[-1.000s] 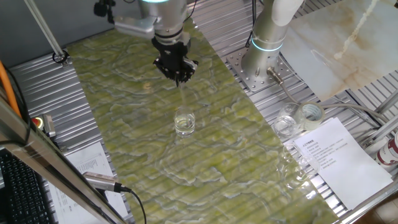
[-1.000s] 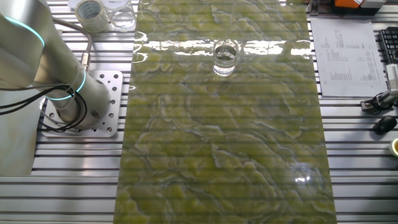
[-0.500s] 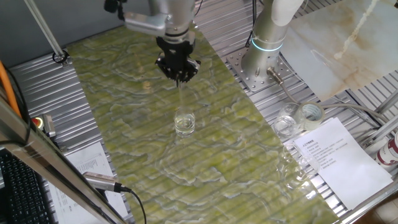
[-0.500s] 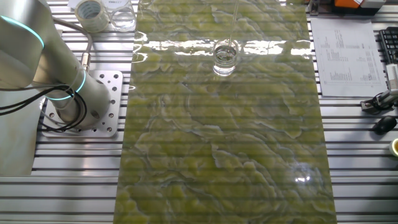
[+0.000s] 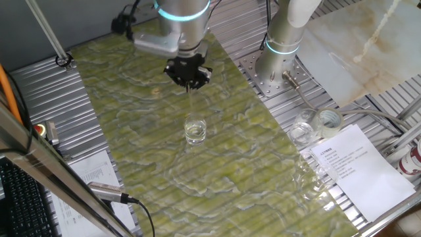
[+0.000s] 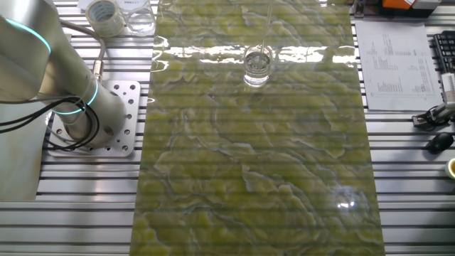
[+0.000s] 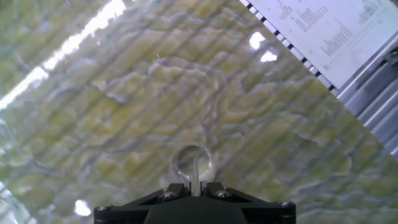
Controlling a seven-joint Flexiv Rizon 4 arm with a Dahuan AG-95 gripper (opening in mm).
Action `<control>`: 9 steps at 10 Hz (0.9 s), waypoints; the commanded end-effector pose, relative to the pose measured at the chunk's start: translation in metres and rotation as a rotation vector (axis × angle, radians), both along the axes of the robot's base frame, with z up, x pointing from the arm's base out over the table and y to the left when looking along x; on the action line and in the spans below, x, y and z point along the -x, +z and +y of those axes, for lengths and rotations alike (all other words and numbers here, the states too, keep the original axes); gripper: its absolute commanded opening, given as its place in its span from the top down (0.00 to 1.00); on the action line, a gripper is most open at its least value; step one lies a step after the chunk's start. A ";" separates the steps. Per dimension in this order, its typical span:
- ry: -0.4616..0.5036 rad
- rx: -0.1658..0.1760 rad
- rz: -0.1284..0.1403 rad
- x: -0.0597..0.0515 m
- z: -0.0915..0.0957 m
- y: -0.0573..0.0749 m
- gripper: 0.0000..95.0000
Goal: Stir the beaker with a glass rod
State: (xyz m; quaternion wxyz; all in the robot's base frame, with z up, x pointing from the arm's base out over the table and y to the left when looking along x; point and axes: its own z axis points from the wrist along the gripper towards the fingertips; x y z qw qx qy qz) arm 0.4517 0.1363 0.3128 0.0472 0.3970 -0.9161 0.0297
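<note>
The beaker [image 5: 195,129] is a small clear glass cylinder standing upright on the green marbled mat; it also shows in the other fixed view [image 6: 257,65] and in the hand view [image 7: 191,163]. My gripper [image 5: 189,81] hangs above it, a little toward the back, and is shut on the glass rod [image 5: 191,102]. The rod hangs straight down from the fingers toward the beaker's mouth. In the other fixed view the rod [image 6: 266,28] reaches down to the beaker's rim. In the hand view the rod [image 7: 194,175] runs from between the fingers to the beaker's mouth.
The robot base [image 5: 279,46] stands at the back right. Other clear glass vessels [image 5: 302,133] and a tape roll [image 5: 328,120] sit at the mat's right edge, next to a printed sheet [image 5: 355,168]. A keyboard [image 5: 20,204] lies at the front left.
The gripper has turned slightly in place and the arm has turned above it; the rod stays hanging over the beaker. The beaker has not moved.
</note>
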 end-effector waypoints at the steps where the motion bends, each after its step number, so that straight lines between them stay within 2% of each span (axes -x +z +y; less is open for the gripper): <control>1: -0.058 -0.133 -0.054 0.002 -0.001 0.001 1.00; 3: -0.002 -0.110 -0.087 0.001 -0.001 0.000 1.00; 4: 0.033 -0.085 -0.090 0.001 -0.002 -0.001 1.00; 5: 0.070 -0.043 -0.085 0.000 -0.002 -0.003 1.00; 6: 0.069 -0.026 -0.077 -0.001 -0.003 -0.004 1.00; 7: 0.039 -0.024 -0.081 -0.001 -0.003 -0.004 1.00; 8: 0.021 -0.032 -0.105 -0.001 -0.003 -0.004 1.00; 9: 0.015 -0.032 -0.111 -0.001 -0.003 -0.004 1.00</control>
